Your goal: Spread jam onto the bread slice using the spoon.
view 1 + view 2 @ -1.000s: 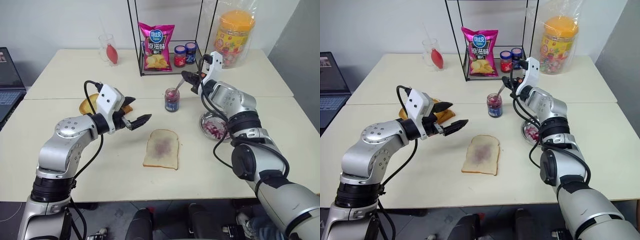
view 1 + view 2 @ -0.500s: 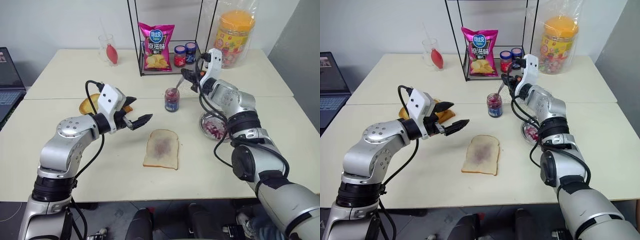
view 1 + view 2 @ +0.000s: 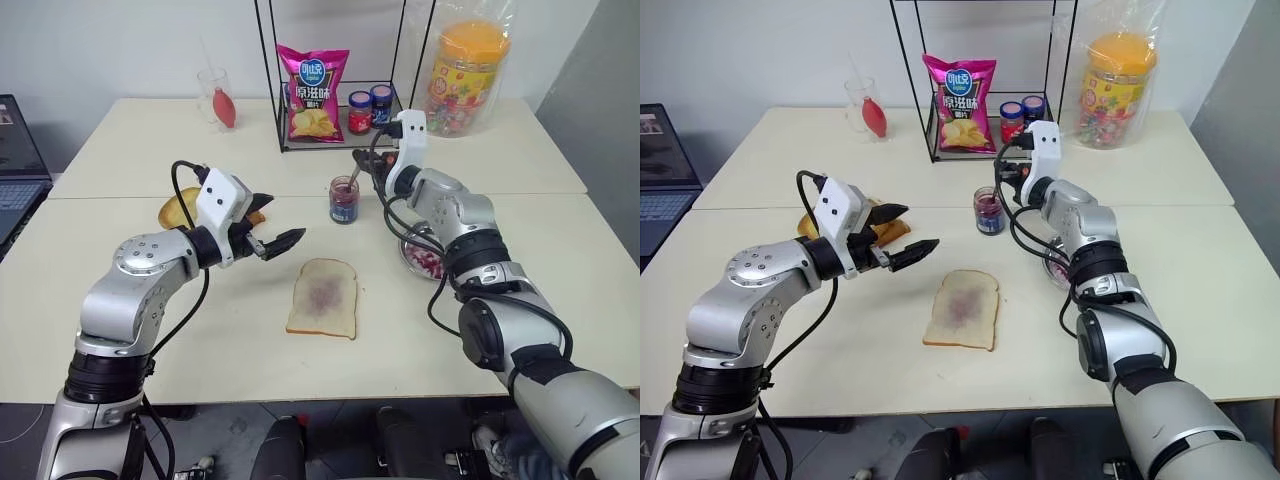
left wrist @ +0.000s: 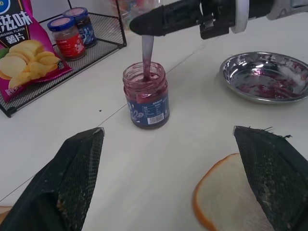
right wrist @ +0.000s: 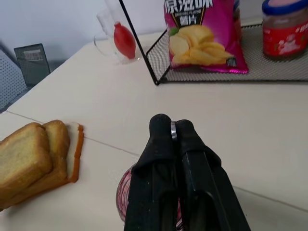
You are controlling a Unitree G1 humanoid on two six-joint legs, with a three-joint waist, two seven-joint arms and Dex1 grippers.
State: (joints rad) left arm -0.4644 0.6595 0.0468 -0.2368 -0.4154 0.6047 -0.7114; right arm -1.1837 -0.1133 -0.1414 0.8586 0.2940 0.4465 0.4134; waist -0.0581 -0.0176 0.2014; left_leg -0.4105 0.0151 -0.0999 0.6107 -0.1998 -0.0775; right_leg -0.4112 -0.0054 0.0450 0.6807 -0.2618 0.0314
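Right gripper (image 3: 366, 166), just above centre of the head view, clamped shut on the spoon (image 4: 146, 54), with the bowl dipped into the jam (image 4: 144, 83) inside the open glass jar (image 3: 344, 200). Left gripper (image 3: 274, 230), left of centre, spread wide and holding nothing, hanging above the table (image 3: 200, 330) near the toasted slices (image 5: 36, 156). Bread slice (image 3: 323, 298) flat at centre frame, below the jar and well apart from it, purplish smear in its middle; steel dish (image 4: 265, 77) right of the jar.
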